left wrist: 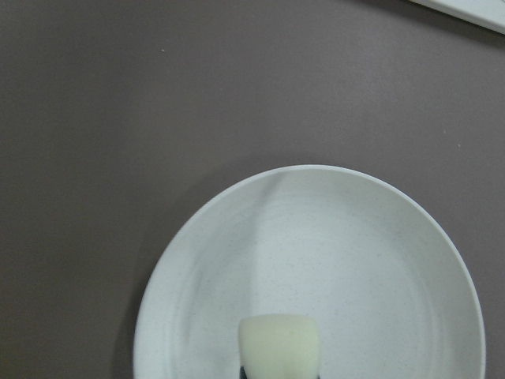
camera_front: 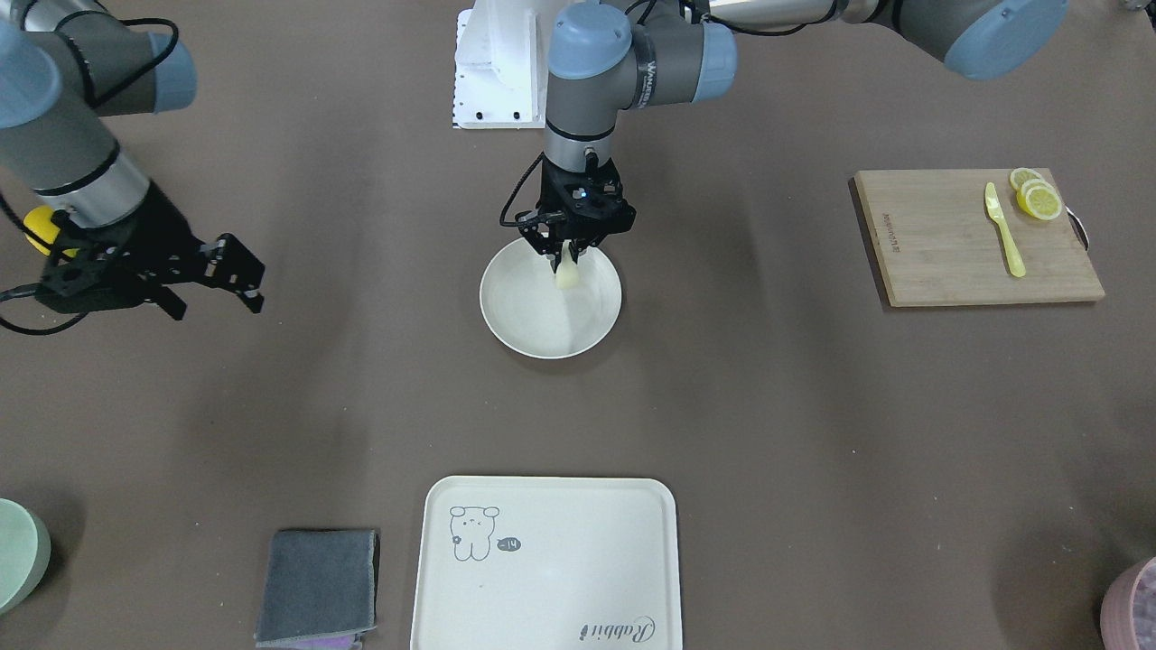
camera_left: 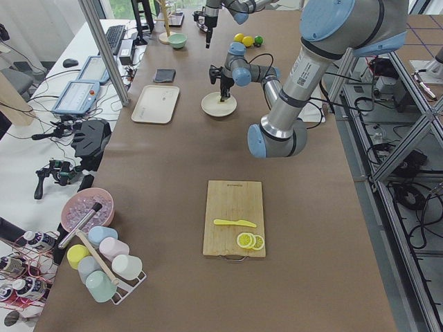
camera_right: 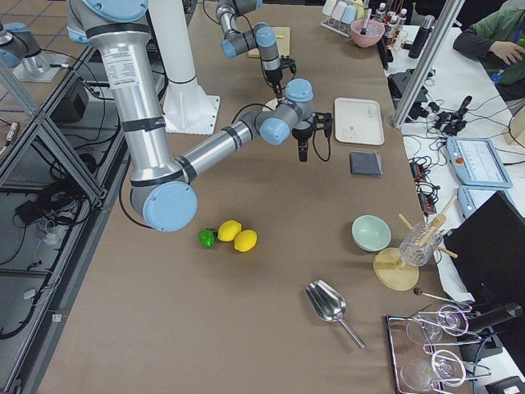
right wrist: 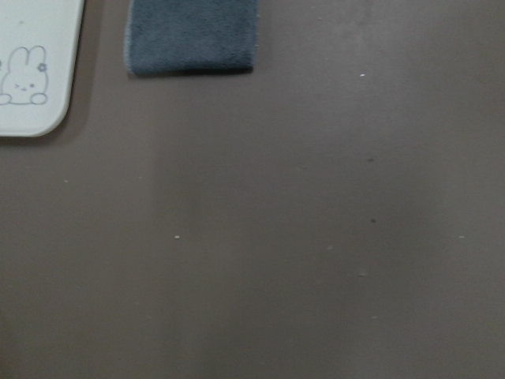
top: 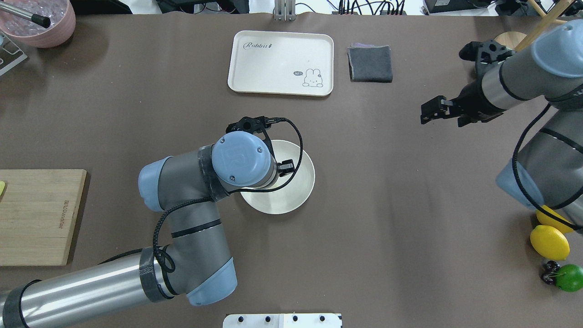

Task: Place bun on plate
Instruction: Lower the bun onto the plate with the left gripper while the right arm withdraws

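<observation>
Over the brown table (camera_front: 722, 406), I am watching the left gripper (camera_front: 567, 260) pinching the bun (camera_front: 567, 276) above the plate (camera_front: 542, 329), near its robot-side rim. The right gripper (camera_front: 217, 302) is hanging with its jaws apart, empty.

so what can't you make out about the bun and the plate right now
- Front-facing view: the left gripper holds the bun over the plate. Whether the bun touches the plate cannot be told from this angle.
- Overhead view: the left arm hides the bun, the gripper and part of the plate.
- Left wrist view: the bottom edge cuts off the bun's lower part and the fingers.
- Side views: the bun is too small to see.
</observation>
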`<act>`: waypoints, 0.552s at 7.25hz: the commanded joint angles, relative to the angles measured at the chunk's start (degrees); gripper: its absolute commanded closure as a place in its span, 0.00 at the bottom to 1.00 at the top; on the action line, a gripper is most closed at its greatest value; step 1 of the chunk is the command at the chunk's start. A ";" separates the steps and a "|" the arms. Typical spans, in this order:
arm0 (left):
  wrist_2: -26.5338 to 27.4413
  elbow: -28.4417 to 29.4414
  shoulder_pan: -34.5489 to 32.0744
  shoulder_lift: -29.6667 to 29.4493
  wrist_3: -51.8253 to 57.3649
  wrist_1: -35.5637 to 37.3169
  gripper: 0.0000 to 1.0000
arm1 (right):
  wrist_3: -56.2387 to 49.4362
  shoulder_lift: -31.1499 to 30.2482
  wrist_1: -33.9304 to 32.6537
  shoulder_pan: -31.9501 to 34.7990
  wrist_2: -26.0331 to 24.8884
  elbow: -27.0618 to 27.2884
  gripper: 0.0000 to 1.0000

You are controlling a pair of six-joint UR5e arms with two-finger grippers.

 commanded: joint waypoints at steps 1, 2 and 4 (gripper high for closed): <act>2.81 5.08 1.55 -1.55 -0.40 -4.38 0.57 | -13.99 -7.95 -0.11 10.02 8.13 -0.01 0.00; 3.01 6.23 1.65 -1.64 -0.31 -5.03 0.47 | -17.62 -10.68 -0.20 12.15 9.56 -0.71 0.00; 3.01 6.24 1.65 -1.46 -0.05 -4.95 0.23 | -19.15 -13.16 -0.02 15.41 11.85 -0.28 0.00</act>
